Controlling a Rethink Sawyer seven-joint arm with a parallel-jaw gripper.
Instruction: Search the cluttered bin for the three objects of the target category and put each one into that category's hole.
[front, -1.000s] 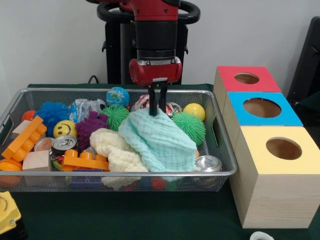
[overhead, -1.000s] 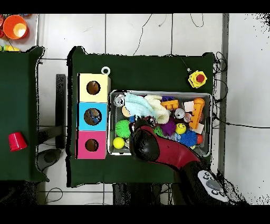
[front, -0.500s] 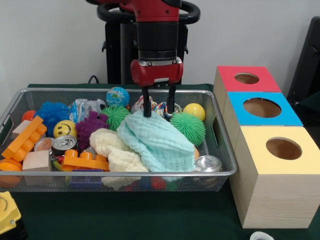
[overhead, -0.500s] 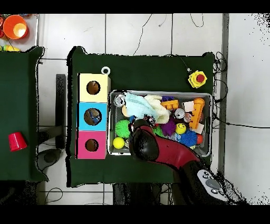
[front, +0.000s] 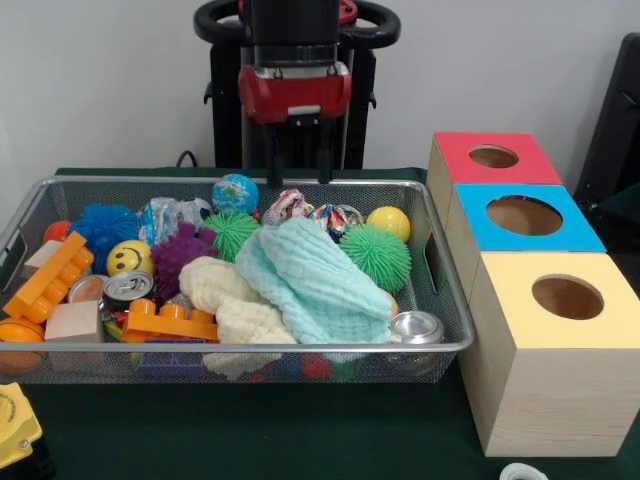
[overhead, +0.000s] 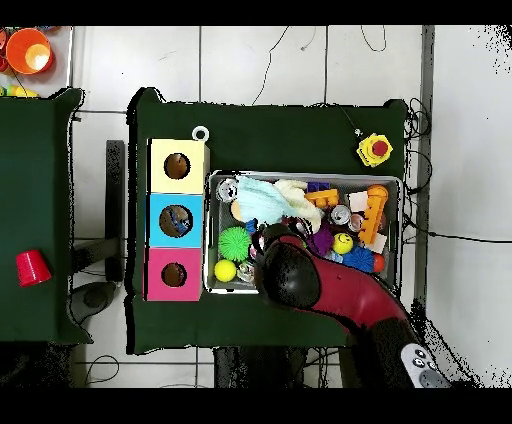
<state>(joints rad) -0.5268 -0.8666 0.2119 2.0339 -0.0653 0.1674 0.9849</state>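
Mint-green muslin cloth (front: 318, 282) released, lying in the wire-mesh bin (front: 440, 300)
Hand (front: 297, 172) has risen to upper centre, fingers apart and empty; nothing reached the holes

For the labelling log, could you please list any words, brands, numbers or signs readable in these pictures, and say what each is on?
No text can be read in either view.
Yellow ball: a smiley face drawn on it, no words.
Cans: any print too small to read.
Globe-patterned ball: map pattern only, no legible lettering.
Yellow device at the table's corner: markings too blurred to read.
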